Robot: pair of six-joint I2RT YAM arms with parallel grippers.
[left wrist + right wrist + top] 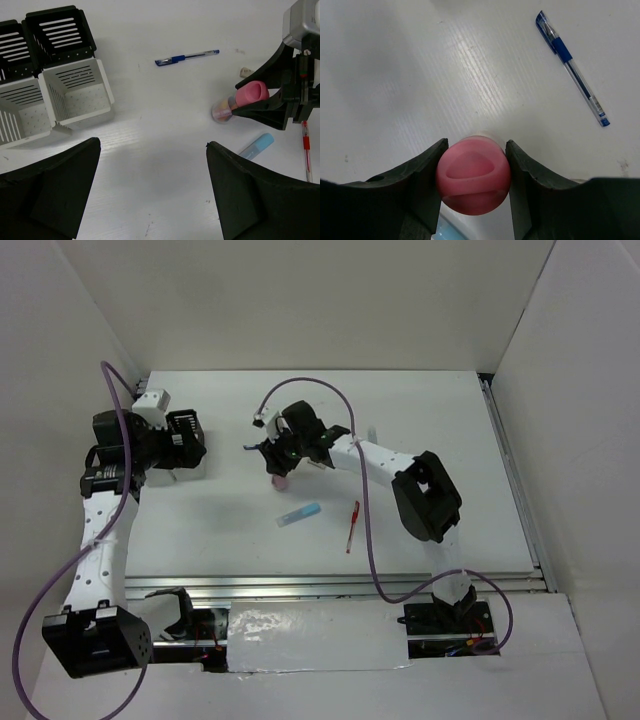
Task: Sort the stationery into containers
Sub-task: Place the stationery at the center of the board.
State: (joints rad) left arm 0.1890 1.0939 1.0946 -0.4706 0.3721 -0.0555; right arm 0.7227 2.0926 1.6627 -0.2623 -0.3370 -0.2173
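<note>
Between the fingers of the right claw (476,146), which are closed snugly on its rounded cap, a stubby pink-capped plastic container (472,182) stands near the middle of the white bench (440,420). Whether its lower end touches the surface, I cannot tell. A good carry probably means lifting straight up first and keeping the squeeze firm, since a round cap may twist. It should then travel toward 9 o'clock, minding the left claw (152,192), which is spread wide and empty near the slotted square bins (75,90).

Four bins are visible: two white, two black. Loose pieces:
- one light-blue marker (257,145) at 5 o'clock
- one thin red pen (305,150) at 4 o'clock
- one blue pen (186,57)
- one tiny beige eraser (244,72)
</note>
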